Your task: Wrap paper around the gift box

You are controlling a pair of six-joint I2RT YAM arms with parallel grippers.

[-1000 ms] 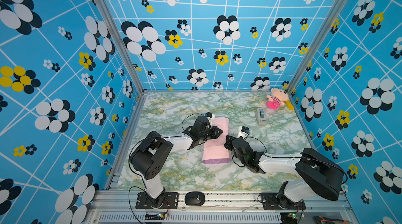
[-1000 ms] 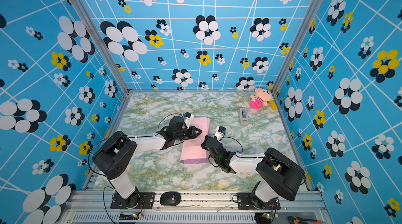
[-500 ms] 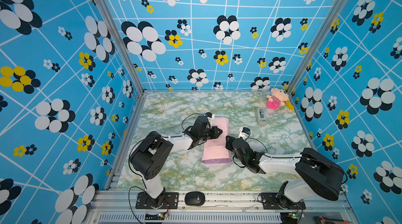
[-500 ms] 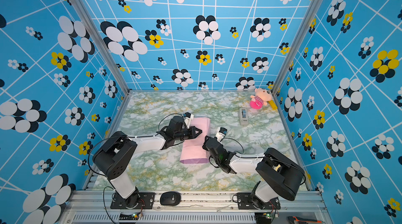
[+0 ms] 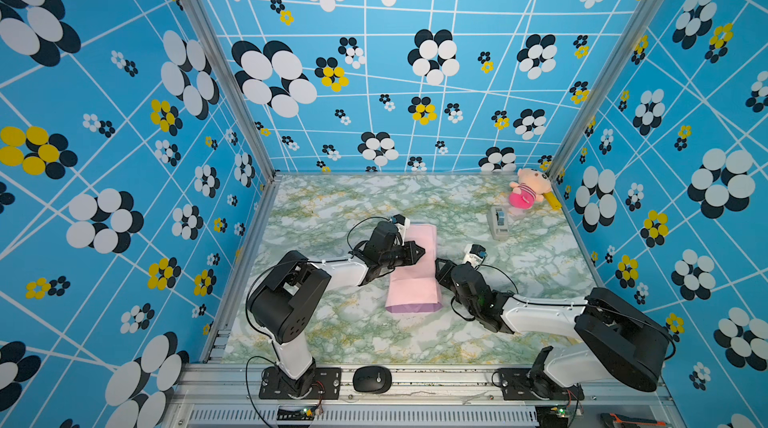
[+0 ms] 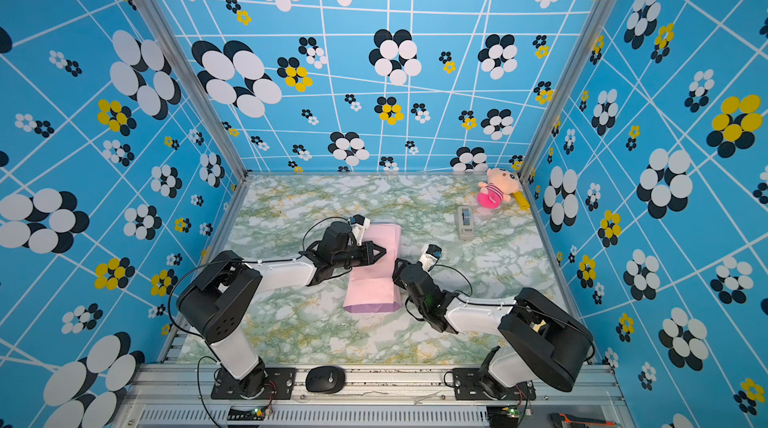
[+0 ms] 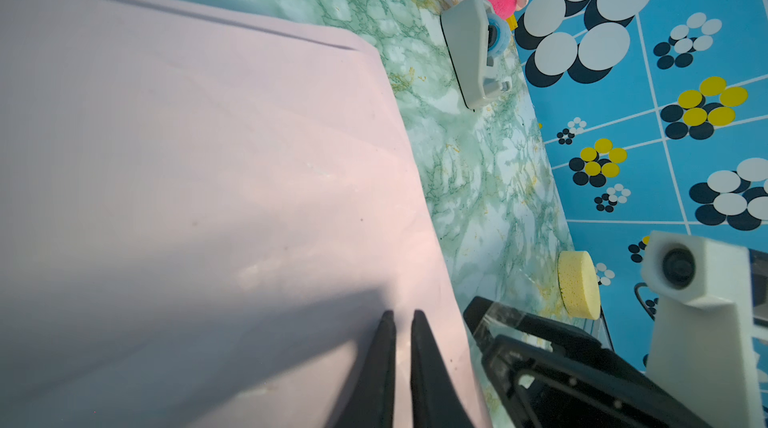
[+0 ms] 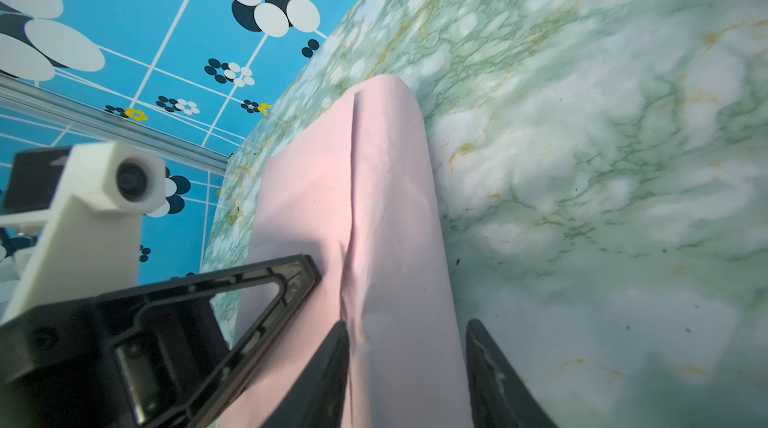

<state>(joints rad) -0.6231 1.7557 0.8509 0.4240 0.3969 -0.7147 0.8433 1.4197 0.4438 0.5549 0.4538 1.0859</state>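
Lying near the middle of the marbled table, the paper is folded into one long narrow bundle, pale pink face up. What it covers cannot be seen. Its long axis runs from the front of the table toward the back wall, with the far end leaning slightly right in both top views.

Only the top views show a thin lilac strip across its near end. The wrist views show pink alone. The right wrist view adds a raised crease running the length of the bundle, which does not show from above.

The left gripper reaches over the bundle from the left. In the left wrist view its fingers stand almost together, clenched, with their tips on the pink face near its edge.

The right gripper sits at the bundle's right edge. From above its jaws are too small to read. In the right wrist view it is released: the fingers are spread, one on the crease and the other past the folded edge, over bare table.

A grey tape dispenser stands well apart to the back right, with a plush toy in the corner beyond. The left wrist view alone shows a yellow foam disc beside the right arm.
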